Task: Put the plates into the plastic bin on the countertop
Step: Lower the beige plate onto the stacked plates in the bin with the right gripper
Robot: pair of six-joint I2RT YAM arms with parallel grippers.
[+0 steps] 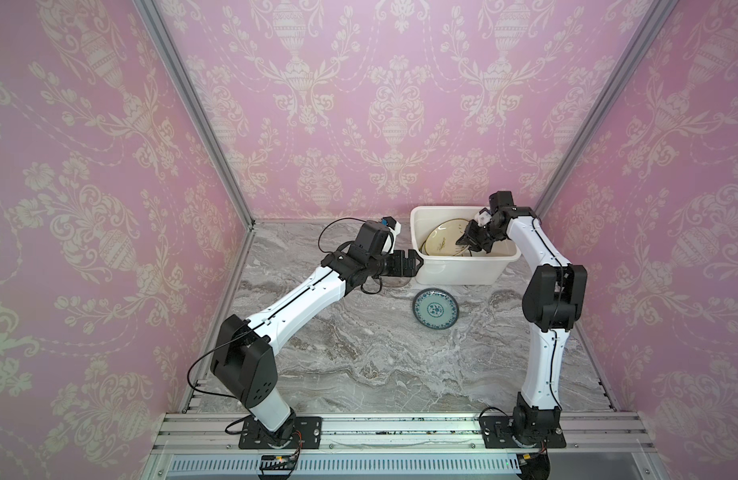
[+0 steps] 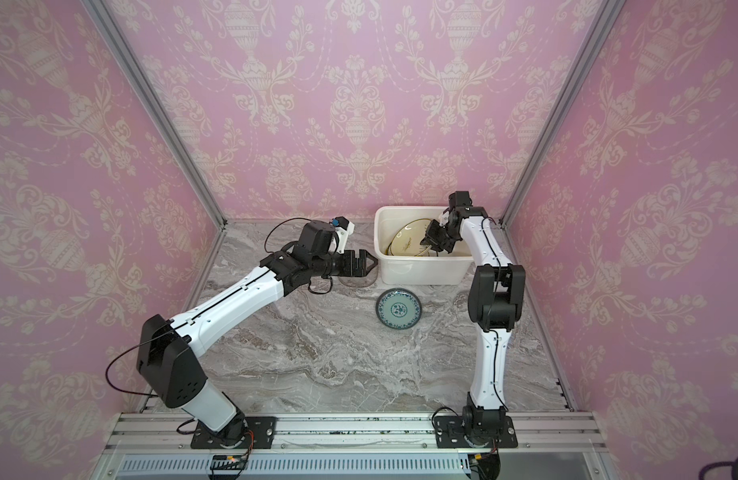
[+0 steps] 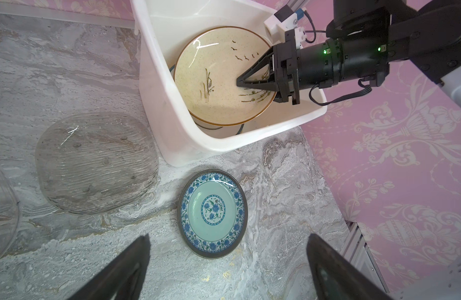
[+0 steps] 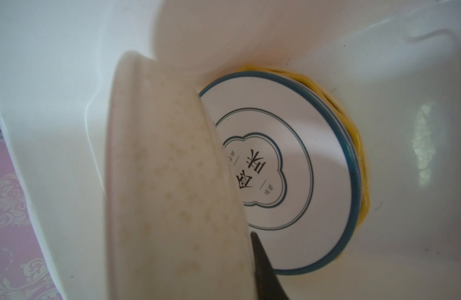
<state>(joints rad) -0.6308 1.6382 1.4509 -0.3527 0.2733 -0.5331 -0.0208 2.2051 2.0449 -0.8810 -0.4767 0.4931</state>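
I am looking down on a grey marble-patterned bench (image 1: 359,353) with pink damask wallpaper on three sides. A deep white plastic bin (image 1: 462,272) stands toward its far right.

My right arm (image 1: 541,253) reaches in over the bin's right rim. The right jaws are nearly closed, pinching the edge of a cream plate (image 3: 211,78) (speckled, with small painted birds and reeds). The plate hangs tilted inside the bin.

In the right wrist view, the cream plate's pale underside leans across a white plate with a dark rim and lettering (image 4: 315,168). That white plate lies flat on the bin's floor. It rests on a yellow plate (image 4: 360,161), of which only a sliver of edge shows. I cannot tell whether the cream plate touches the white one.

A teal patterned plate (image 1: 435,308) sits face up on the bench just in front of the bin. To its left, beside the bin's near left corner, lies a clear glass plate (image 3: 97,163). What looks like the edge of a second clear plate (image 3: 1,215) shows beyond it.

My left arm (image 1: 300,299) stretches toward the bin's left wall. The left jaws stand wide apart and hold nothing, hovering above the first glass plate. In the left wrist view, the two dark fingers (image 3: 130,267) frame the teal plate from above.
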